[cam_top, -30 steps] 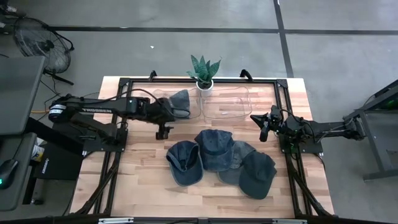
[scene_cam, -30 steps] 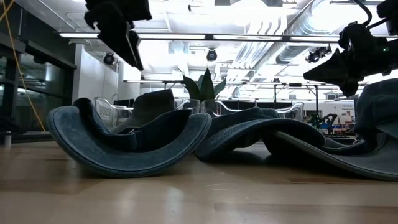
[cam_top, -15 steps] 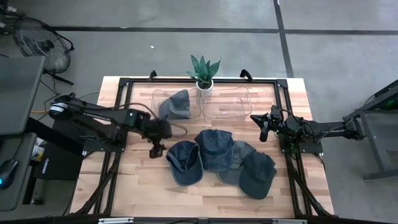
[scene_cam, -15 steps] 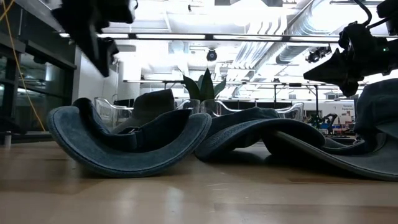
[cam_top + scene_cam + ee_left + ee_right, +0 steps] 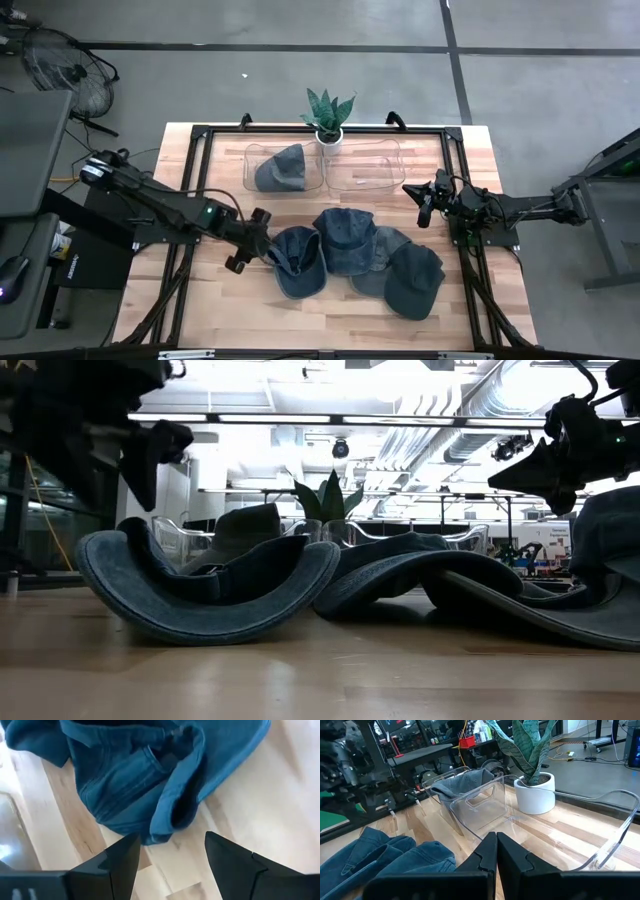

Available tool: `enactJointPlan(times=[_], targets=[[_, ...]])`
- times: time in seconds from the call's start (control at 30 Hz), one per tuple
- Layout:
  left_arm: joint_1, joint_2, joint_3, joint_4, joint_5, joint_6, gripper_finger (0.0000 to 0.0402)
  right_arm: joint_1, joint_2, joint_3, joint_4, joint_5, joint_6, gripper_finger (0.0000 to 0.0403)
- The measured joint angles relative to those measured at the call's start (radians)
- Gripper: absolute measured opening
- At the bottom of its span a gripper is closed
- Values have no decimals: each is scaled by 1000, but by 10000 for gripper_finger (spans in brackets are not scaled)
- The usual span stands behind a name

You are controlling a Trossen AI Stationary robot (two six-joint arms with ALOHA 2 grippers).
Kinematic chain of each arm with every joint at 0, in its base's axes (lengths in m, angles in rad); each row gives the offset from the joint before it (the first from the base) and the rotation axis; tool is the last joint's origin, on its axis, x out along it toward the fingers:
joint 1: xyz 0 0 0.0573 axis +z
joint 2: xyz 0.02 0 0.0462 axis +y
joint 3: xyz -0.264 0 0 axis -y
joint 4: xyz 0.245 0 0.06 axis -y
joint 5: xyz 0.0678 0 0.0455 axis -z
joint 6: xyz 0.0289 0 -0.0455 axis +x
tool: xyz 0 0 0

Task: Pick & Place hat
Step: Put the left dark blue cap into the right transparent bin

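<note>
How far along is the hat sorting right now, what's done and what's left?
Done: one hat lies in the left clear bin. In hand: the left end effector, fingers apart and holding nothing, sits beside the upturned hat at the left of the pile. Left: four hats on the table, including that one. The right clear bin holds no hat. The right end effector waits shut at the table's right side.

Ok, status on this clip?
Left gripper open, poised at upturned hat. Right gripper shut, waiting beside right bin. One hat in left bin. Nothing blocking.
</note>
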Motion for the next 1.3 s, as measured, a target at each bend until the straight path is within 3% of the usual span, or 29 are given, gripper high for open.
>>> enactJointPlan(times=[0.2, 0.5, 0.93, 1.1, 1.3], targets=[[-13, 1, -70, 58, -11, 56, 218, 0, 0, 0, 0, 0, 0, 4], [-10, 39, -171, 311, -14, 56, 218, 0, 0, 0, 0, 0, 0, 5], [-10, 101, -177, 440, -34, 55, 210, 0, 0, 0, 0, 0, 0, 4], [-10, 101, -177, 436, -34, 49, 151, 0, 0, 0, 0, 0, 0, 5], [-10, 101, -177, 431, 12, -9, 28, 0, 0, 0, 0, 0, 0, 4]])
